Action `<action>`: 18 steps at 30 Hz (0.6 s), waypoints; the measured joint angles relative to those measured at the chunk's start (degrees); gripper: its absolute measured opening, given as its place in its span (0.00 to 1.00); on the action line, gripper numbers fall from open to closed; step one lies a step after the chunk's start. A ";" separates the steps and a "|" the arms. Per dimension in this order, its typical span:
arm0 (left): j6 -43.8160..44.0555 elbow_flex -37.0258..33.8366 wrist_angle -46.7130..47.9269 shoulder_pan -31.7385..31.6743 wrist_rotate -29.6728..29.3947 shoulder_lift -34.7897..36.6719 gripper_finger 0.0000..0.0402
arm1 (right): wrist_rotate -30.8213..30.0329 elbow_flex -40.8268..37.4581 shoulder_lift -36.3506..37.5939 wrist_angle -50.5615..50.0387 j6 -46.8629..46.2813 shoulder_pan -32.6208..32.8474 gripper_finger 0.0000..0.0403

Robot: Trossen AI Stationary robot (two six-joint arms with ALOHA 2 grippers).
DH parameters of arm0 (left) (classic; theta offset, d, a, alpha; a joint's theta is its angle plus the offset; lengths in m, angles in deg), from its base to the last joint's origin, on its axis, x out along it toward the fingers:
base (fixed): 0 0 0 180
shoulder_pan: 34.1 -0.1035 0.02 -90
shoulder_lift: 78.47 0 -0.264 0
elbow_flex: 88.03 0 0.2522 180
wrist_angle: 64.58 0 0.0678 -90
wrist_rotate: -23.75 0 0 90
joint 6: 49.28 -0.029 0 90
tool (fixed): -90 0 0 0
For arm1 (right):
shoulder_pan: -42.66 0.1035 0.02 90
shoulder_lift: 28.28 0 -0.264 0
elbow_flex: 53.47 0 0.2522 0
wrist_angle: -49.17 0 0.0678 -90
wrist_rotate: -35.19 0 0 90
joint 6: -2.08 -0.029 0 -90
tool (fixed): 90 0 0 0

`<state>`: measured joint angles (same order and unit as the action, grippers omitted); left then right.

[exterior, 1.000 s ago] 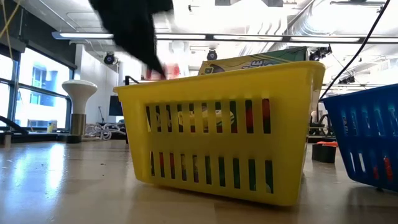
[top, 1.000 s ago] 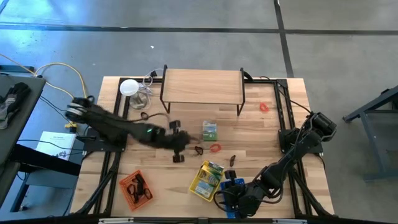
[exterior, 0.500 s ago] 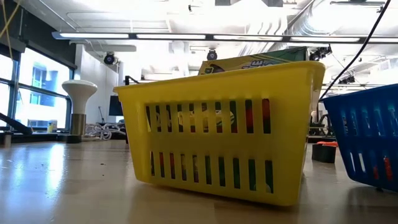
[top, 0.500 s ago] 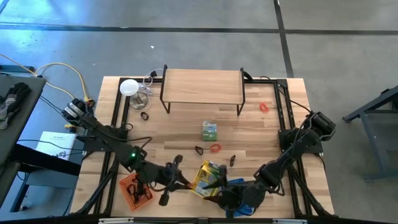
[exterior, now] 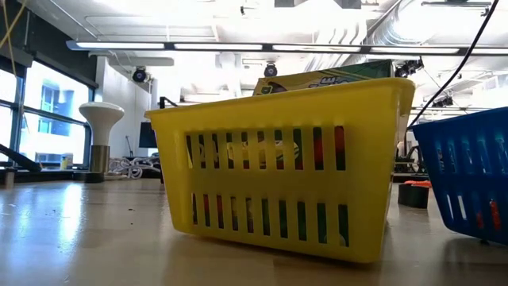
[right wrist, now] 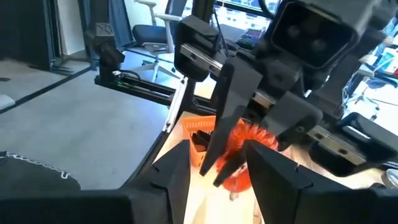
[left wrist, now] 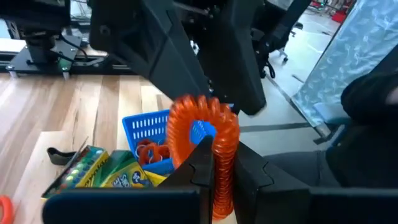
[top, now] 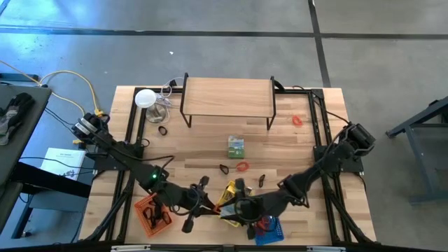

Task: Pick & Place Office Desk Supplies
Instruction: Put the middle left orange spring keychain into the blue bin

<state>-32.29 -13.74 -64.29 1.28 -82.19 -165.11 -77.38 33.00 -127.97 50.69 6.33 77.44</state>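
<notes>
Left gripper [left wrist: 214, 177]: fingers pressed together on a red coiled band [left wrist: 208, 134], held up near the front edge of the table [top: 294, 150], between the orange basket and the yellow basket.
Right gripper [right wrist: 214, 168]: fingers seen spread, the red coiled band at their tips but not gripped by them; positioned over the yellow basket near the front edge, facing the left gripper [right wrist: 233, 158] and close to it.
Red coiled band: also seen in the right wrist view [right wrist: 245, 140], pinched in the left gripper's fingertips.
Yellow basket [top: 225, 203]: front edge, centre; a crayon box [left wrist: 102, 171] is held inside.
Blue basket [top: 269, 227]: front edge, just right of the yellow one; red bands [left wrist: 152, 151] are seen inside.
Orange basket [top: 150, 213]: front-left area; black clips [top: 157, 210] inside.
Loose on table: red band [top: 242, 166] and black clip [top: 224, 169] at centre, green packet [top: 236, 147] just behind them, another red band [top: 297, 120] towards the back-right corner.
Wooden shelf [top: 227, 98]: back edge, centre.
White disc [top: 145, 99]: back-left corner.
</notes>
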 joint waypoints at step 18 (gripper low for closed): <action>-0.02 0.05 -0.41 -0.14 2.36 -0.62 0.05 | -6.40 0.00 -0.07 -0.03 2.60 1.21 0.36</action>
<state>-32.31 -13.69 -64.69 1.14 -79.84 -165.73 -83.78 33.00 -128.04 50.65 8.93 78.65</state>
